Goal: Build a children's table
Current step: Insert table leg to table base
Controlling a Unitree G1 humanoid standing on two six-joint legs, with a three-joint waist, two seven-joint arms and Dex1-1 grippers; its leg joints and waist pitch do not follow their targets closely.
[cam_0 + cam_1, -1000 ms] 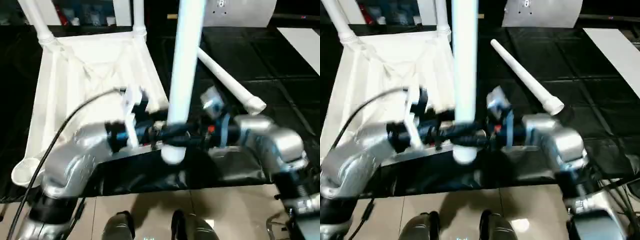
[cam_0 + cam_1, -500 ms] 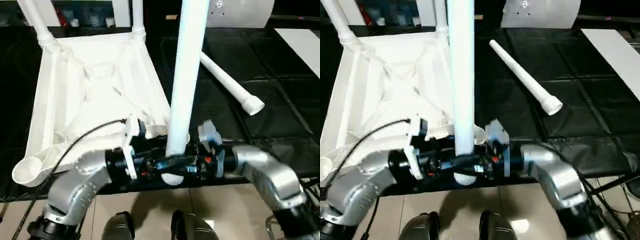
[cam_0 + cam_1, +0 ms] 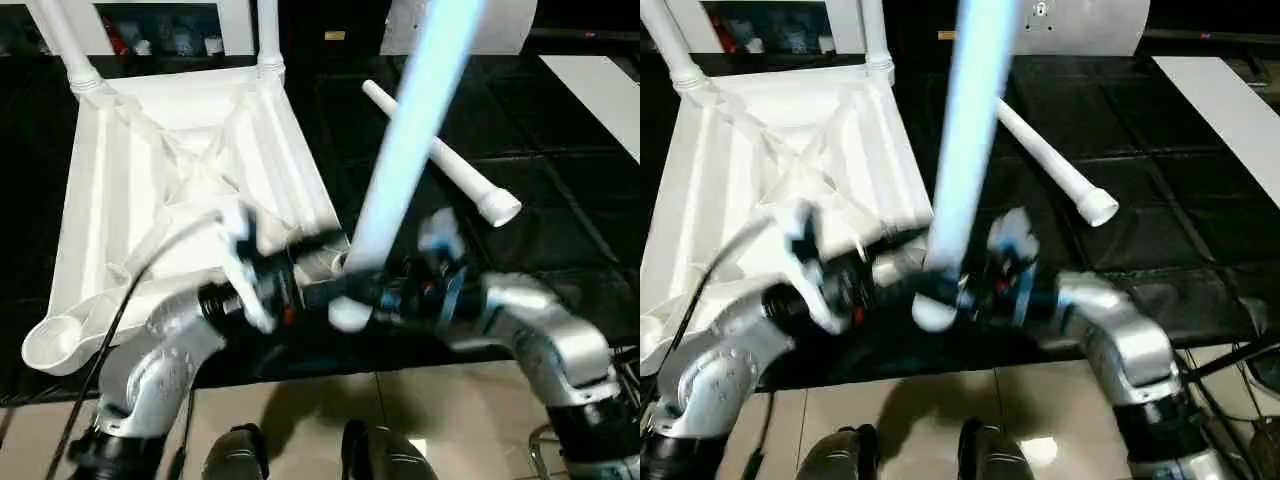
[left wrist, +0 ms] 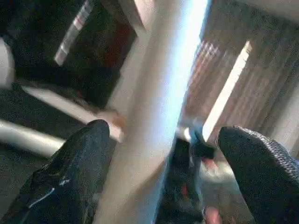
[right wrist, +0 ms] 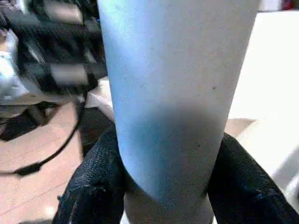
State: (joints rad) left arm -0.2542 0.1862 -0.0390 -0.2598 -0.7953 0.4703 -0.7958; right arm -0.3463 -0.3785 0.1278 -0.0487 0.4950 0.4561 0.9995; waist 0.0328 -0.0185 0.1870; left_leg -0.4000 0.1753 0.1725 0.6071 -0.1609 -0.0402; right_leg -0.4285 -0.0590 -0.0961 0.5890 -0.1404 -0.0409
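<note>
Two legs already stand in the far sockets of the upside-down table top [image 3: 180, 190]. R gripper [image 5: 163, 186] clamps a third leg [image 3: 410, 150] near its thick end, tilted, prob. for the near socket beside it. L gripper [image 4: 161, 154] has fingers spread, not touching it. Fourth leg [image 3: 445, 165] lies just behind.

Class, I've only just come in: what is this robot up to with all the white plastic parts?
It is putting together a children's table. The square top lies underside up on the black worktable, with two legs in its far corner sockets. The right end effector grips a third leg near its lower end, tilted. The left end effector stands open around that leg. A fourth leg lies loose on the worktable.
</note>
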